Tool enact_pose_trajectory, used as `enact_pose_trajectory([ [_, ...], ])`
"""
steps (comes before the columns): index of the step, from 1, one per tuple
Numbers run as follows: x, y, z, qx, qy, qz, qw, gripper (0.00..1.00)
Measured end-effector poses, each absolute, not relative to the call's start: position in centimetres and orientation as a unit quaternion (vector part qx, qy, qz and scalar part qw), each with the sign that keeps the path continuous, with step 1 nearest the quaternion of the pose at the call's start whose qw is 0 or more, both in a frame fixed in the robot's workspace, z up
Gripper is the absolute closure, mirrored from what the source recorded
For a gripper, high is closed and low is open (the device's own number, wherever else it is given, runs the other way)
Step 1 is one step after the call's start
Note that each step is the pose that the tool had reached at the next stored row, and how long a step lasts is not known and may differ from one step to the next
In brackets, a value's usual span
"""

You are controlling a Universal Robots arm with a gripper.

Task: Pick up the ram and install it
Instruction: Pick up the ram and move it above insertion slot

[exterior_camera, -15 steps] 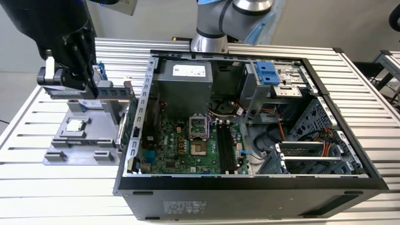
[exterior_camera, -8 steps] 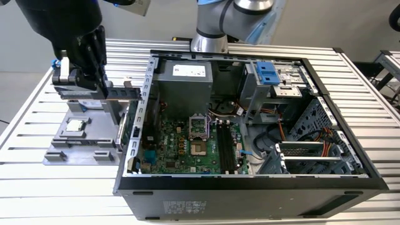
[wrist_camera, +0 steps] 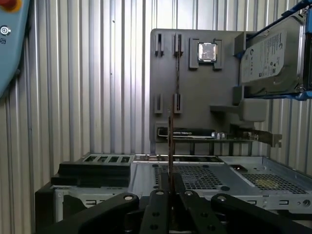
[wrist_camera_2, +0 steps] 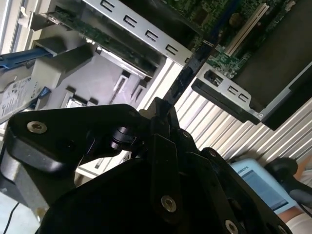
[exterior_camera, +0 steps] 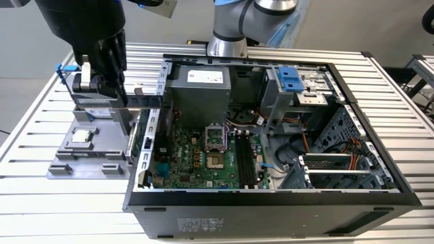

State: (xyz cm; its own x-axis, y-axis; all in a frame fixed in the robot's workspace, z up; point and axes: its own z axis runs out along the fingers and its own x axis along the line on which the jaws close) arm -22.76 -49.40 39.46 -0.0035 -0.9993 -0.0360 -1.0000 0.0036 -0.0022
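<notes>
The ram point(wrist_camera: 170, 141) is held edge-on by the gripper point(wrist_camera: 170, 181). Its two fingers point(wrist_camera: 157, 202) are clamped on one end of the stick, and the rest of it stands out straight from them, at right angles to the gripper. In the second wrist view the same stick is seen more from its flat side, as a dark narrow strip that runs away from the fingers toward the perforated metal edge of the computer case point(exterior_camera: 271, 213). It is touched by nothing other than the fingers and is held clear of the surfaces around it.

In the exterior view the black gripper is found at about 10 o'clock of the picture, just outside the 9 o'clock wall of the case. A grey tray point(exterior_camera: 68, 170) is laid there on the slatted metal desk point(exterior_camera: 40, 208). On this tray a small square silver chip point(exterior_camera: 82, 136) is placed, and a hard drive point(wrist_camera: 270, 58) in a blue frame is propped up at the 12 o'clock end. An expansion card point(wrist_camera: 185, 132) with a green board is laid along the side of the tray nearest the case.

The case is laid open on its side, so that the green motherboard point(exterior_camera: 196, 162) is seen inside. Its long black slots point(exterior_camera: 244, 162) are located at the 3 o'clock side of the board, well apart from the ram, which is not yet put in.
</notes>
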Motion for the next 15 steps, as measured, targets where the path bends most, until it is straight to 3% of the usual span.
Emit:
enact_pose_trajectory([
  [15, -19.4, -49.4, 39.5, -0.706, 0.708, 0.012, 0.014, 1.0],
])
